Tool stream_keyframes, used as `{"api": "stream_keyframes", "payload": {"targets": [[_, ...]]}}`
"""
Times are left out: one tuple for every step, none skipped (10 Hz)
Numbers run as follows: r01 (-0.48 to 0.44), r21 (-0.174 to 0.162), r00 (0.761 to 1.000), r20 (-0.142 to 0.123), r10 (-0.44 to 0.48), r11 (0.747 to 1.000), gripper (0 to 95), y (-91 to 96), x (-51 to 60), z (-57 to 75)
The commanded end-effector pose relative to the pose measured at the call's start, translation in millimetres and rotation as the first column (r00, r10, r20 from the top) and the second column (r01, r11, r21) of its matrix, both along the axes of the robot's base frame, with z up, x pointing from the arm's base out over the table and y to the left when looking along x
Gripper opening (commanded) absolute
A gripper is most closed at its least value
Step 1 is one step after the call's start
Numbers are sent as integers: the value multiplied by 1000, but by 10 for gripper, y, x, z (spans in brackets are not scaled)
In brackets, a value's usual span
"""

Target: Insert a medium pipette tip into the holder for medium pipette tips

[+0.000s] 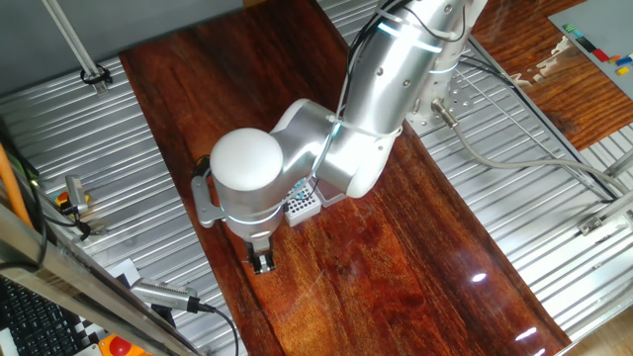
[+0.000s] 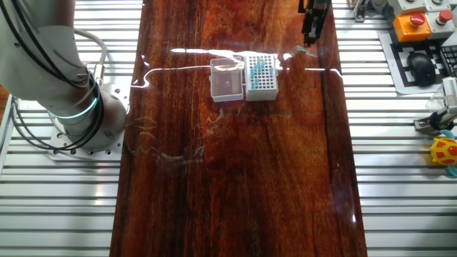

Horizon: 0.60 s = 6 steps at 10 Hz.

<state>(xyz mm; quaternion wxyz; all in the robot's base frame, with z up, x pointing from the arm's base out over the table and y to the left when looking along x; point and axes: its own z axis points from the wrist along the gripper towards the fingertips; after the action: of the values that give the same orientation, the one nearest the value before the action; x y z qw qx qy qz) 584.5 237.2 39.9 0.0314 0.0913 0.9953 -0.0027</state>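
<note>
While the near part of the table [image 2: 235, 200] carries nothing, the holder for medium pipette tips [image 2: 261, 77] sits farther back, toward the far edge, with its clear lid [image 2: 228, 79] folded open and touching its left side. Several bluish tips [image 2: 258, 69] already stand in its grid of holes. Beyond it, near the far right corner, the gripper [image 2: 309, 41] hangs just above the table. A pale sliver, probably the medium pipette tip [image 2: 303, 49], lies just below the fingertips. Whether the fingers are closed on it cannot be determined; the other fixed view hides the holder largely behind the arm.

Risk: the tip is slender and translucent. An off-centre pinch could flick it away or tilt it, causing it to miss its hole.
</note>
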Motion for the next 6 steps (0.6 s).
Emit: {"api": "stream_keyframes", "payload": {"targets": [[-4, -2, 1000, -20, 4, 1000, 190, 0, -4, 4], [-5, -2, 1000, -21, 5, 1000, 190, 0, -4, 4], [-13, -1, 1000, -22, 13, 1000, 190, -11, -4, -44], [-16, 0, 1000, -26, 16, 1000, 190, -2, -6, -64], [-19, -2, 999, -29, 19, 1000, 190, 14, -5, -99], [-21, -2, 999, -30, 21, 1000, 190, 24, 0, -126]]}}
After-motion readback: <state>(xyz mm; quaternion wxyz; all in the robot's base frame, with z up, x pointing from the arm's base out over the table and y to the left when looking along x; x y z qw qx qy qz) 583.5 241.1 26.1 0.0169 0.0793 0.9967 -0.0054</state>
